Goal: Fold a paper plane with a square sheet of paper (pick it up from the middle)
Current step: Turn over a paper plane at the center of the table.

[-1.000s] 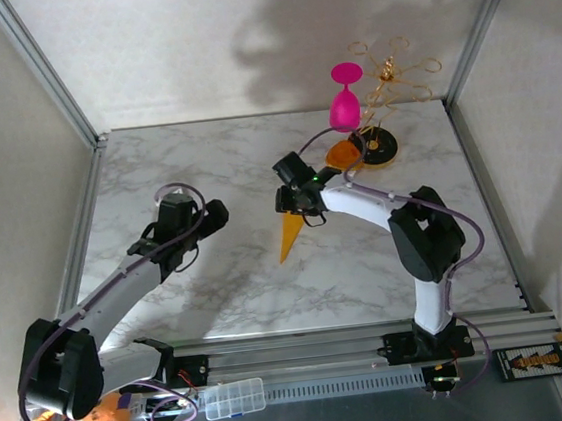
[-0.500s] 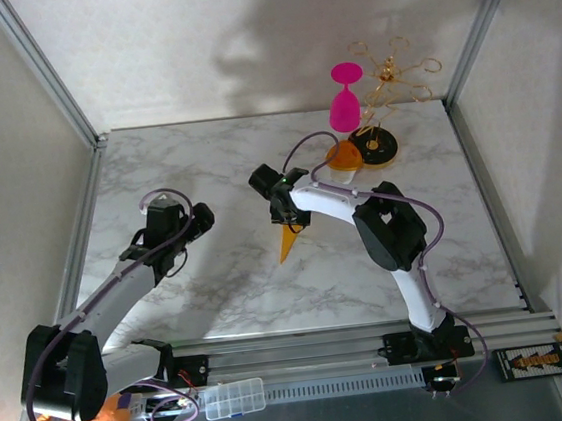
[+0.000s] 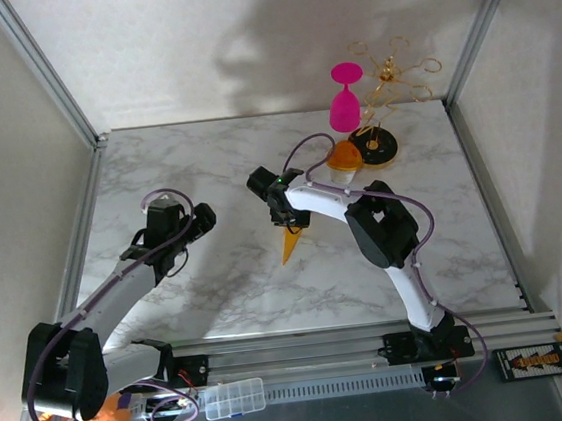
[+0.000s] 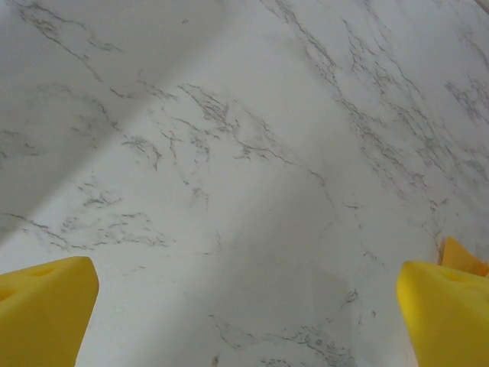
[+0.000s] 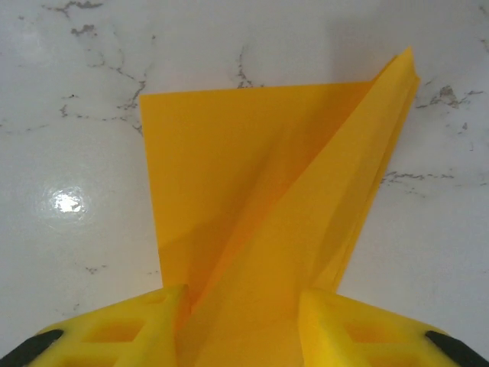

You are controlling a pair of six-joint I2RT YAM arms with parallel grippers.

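Since half a second ago the right arm's elbow has swung a little toward 9 o'clock and the right gripper (image 3: 285, 217) has come down closer to the table. The left arm has barely shifted.

The plane (image 3: 289, 243) lies near the middle of the table (image 3: 205, 158), a narrow orange dart with its tip toward 6 o'clock. Its wide end is under the right gripper, at 12 o'clock of the tip. In the right wrist view the right gripper (image 5: 243, 325) is closing on the plane (image 5: 267, 206). The yellow fingers (image 5: 145, 329) stand on either side of a raised fold. One flat wing spreads over the marble toward 11 o'clock, and a creased layer rises to a point at 1 o'clock.

The left gripper (image 3: 204, 217) sits at 9 o'clock of the plane, well apart from it. In the left wrist view the left gripper (image 4: 244, 306) is spread wide, with bare marble between the two fingers.

At 1 o'clock of the plane stand a cup (image 3: 343, 156), a disc (image 3: 375, 146), a pink goblet (image 3: 343, 103) and a gold wire stand (image 3: 394, 70), clustered together.
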